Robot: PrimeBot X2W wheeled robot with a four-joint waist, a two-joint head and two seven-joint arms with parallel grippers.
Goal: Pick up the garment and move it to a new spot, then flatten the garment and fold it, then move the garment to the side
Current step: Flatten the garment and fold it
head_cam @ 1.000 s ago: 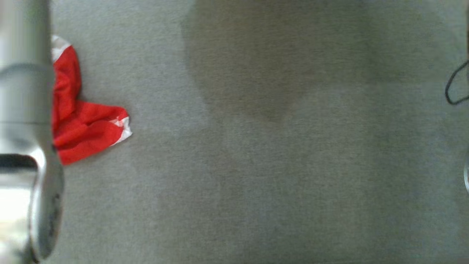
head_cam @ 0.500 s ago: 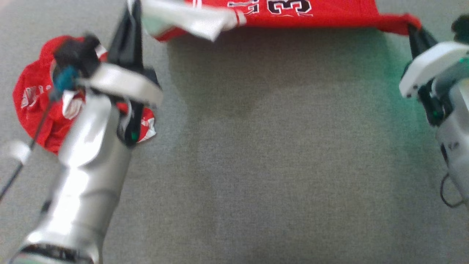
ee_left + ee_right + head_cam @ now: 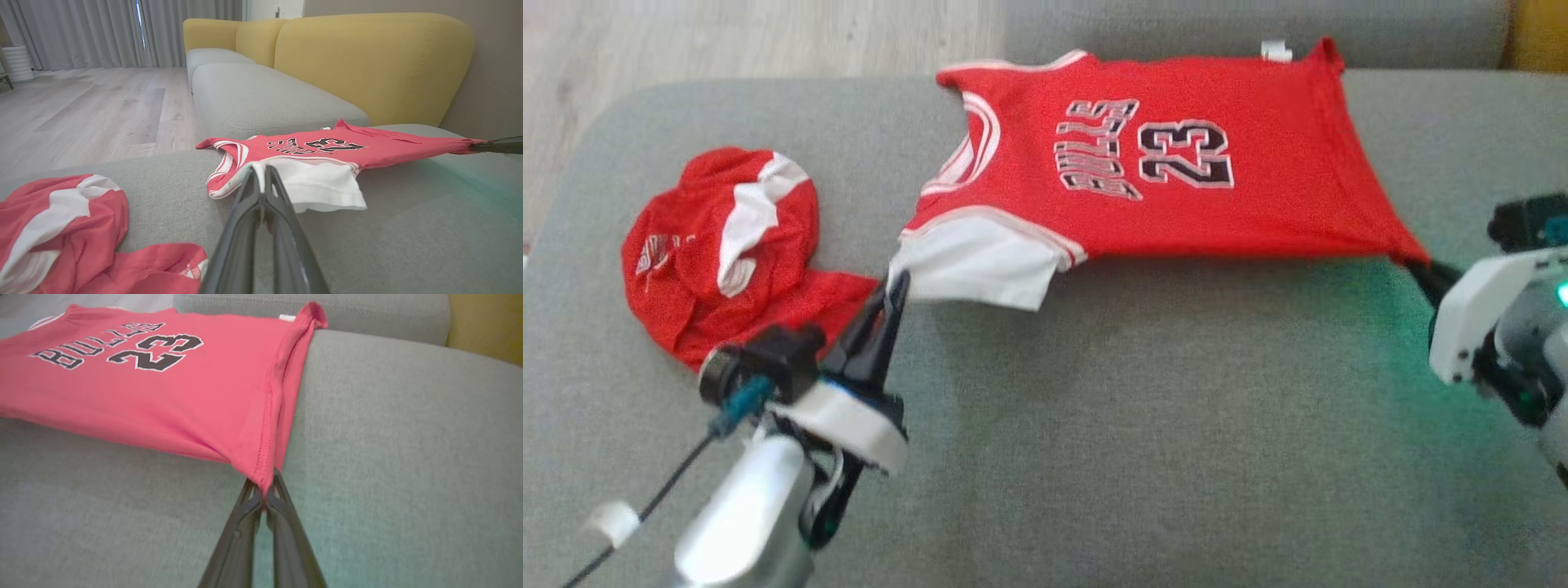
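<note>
Head camera has swung up since a moment ago; whole jersey (image 3: 1176, 196) now in frame, number-up on sofa (image 3: 1094, 449), far edge down, near edge pulled taut. Left hand (image 3: 897, 284) pressed together, pinching white flap at shoulder end; right hand (image 3: 1417, 269) likewise pinching hem corner, grips unchanged. Bunched red heap (image 3: 719, 245) beside left hand. Judgement: relocation done, flattening under way, fold not started

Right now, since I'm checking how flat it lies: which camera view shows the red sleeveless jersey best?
Head view: the red sleeveless jersey shows nearly whole, from above. Right wrist view shows its hem end; left wrist view shows it foreshortened.
</note>
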